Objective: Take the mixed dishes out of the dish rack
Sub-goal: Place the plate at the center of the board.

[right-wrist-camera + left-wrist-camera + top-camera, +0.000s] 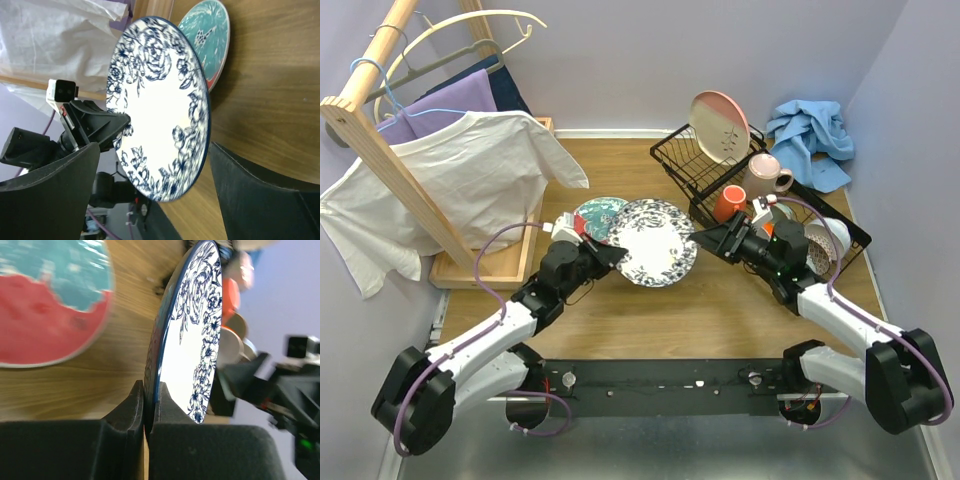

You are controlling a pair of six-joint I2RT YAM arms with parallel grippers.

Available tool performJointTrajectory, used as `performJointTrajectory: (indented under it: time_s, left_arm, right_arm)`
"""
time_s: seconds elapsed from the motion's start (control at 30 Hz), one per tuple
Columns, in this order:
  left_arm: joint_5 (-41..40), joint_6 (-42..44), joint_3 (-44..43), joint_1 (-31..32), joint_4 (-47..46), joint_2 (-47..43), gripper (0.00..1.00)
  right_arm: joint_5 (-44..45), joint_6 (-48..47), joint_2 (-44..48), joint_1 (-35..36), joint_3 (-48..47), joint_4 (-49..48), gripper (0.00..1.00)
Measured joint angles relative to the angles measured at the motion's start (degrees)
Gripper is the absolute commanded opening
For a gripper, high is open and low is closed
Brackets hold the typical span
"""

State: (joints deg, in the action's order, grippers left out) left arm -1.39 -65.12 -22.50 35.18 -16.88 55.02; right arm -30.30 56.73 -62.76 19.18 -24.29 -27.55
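Left gripper (150, 400) pinches the floral plate (655, 243) by its rim, tilted over the table (720, 310) beside the teal plate (592, 214), off the rack (682, 163). Right gripper (708, 240) stands wide, not gripping. One thin edge-hold: the plate may swivel, slip and chip the teal one.

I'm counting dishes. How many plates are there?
3: blue-flowered plate in the left gripper, teal plate flat on the table, pink-and-cream plate standing in the dish rack. Others may be hidden.
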Motion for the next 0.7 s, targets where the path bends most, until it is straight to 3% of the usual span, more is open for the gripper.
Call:
performJointTrajectory:
  time_s: [0.37,0.7]
  left_arm:
    - [-9.35,-2.12,3.15,-13.35,10.56,-4.24,0.0]
    - [-9.94,-6.16,2.86,-17.22,8.85,4.35,0.0]
  right_arm:
    - [3.37,-9.55,4.09,0.0,-4.66,9.6,1.0]
    - [4.24,-14.71,6.12,0.0,-5.86,15.47,1.0]
